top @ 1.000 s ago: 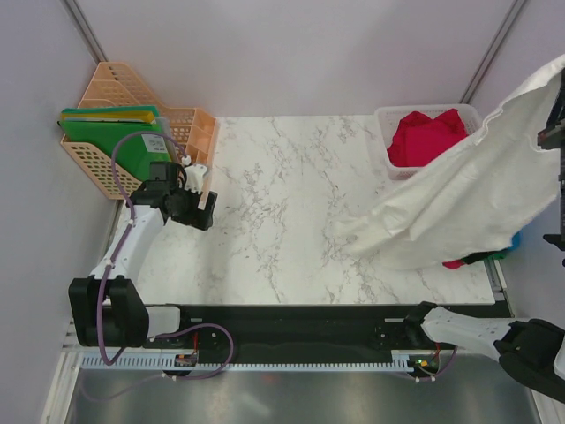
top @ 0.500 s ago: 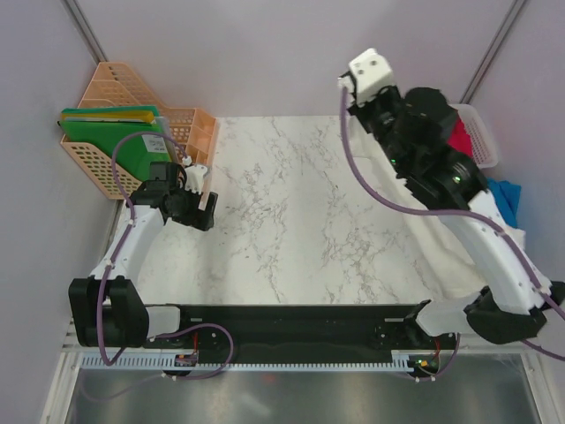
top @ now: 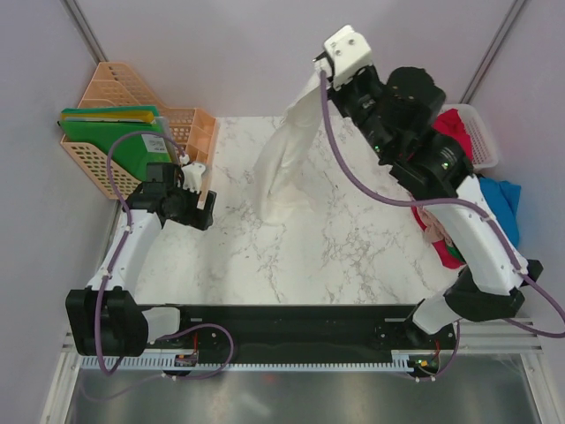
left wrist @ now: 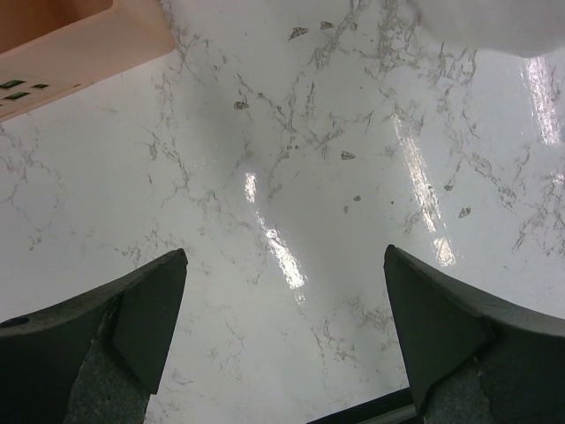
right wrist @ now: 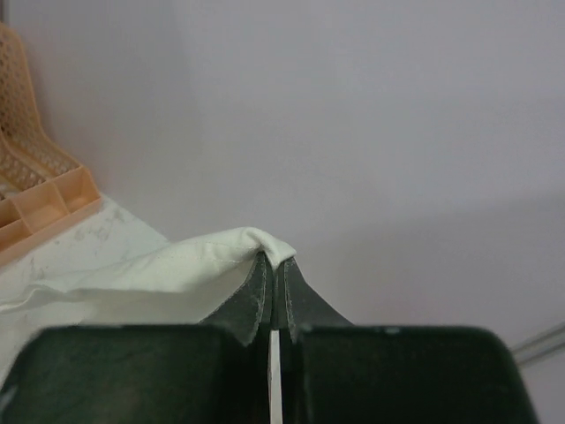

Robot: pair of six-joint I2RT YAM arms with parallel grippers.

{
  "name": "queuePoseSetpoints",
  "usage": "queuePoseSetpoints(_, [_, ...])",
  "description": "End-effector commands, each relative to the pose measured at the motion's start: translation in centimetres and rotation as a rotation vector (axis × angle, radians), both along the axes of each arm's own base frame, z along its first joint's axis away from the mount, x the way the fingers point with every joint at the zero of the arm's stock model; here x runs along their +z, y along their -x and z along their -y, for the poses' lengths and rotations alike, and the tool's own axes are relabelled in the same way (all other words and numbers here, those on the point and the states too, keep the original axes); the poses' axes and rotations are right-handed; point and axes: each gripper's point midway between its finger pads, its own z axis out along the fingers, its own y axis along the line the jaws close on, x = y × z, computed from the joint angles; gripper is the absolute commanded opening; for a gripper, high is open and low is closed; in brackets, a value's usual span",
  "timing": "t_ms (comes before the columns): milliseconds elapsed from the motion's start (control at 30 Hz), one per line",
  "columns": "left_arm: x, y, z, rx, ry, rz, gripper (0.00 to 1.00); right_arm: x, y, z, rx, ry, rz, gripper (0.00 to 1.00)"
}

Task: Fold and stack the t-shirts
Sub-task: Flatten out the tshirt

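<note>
The white t-shirt (top: 284, 168) hangs as a long, bunched drape over the far middle of the table (top: 353, 265), its lower end resting on the marble. The right gripper (right wrist: 274, 269) is clamped tight on its top edge, high up. A red t-shirt (top: 452, 124) sits in the white basket (top: 484, 132) and a blue t-shirt (top: 505, 199) lies beside it, both partly hidden by the right arm. The left gripper (left wrist: 282, 265) is spread wide and holds nothing, low beside the peach basket (top: 190, 124) with green folders (top: 115, 146). A second ago the white shirt hung spread out at the table's right edge; the left arm has not moved.
</note>
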Motion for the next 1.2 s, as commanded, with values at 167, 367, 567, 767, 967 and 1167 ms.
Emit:
queuePoseSetpoints(167, [1.1, -0.7, 0.4, -0.029, 0.015, 0.038, 1.0, 7.7, 7.0, 12.6, -0.16, -0.181, 0.207, 0.0])
queuePoseSetpoints(367, [0.7, -1.3, 0.8, -0.035, 0.032, 0.012, 1.0, -3.8, 6.9, 12.8, -0.136, -0.032, 0.023, 0.0])
queuePoseSetpoints(567, [0.2, -1.3, 1.6, -0.063, 0.02, -0.012, 1.0, -20.2, 6.3, 11.2, -0.099, 0.12, -0.236, 0.0])
queuePoseSetpoints(767, [1.3, 0.6, 6.6, -0.263, 0.101, -0.026, 1.0, -25.6, 5.7, 10.8, -0.107, 0.159, -0.313, 0.0])
queuePoseSetpoints(967, [2.3, 4.7, 13.0, -0.506, 0.292, -0.129, 1.0, -27.4, 3.9, 11.3, -0.163, 0.19, -0.348, 0.0])
queuePoseSetpoints(1167, [0.3, 5.5, 14.7, -0.584, 0.249, -0.189, 1.0, -27.3, -0.5, 14.2, -0.308, 0.197, -0.33, 0.0])
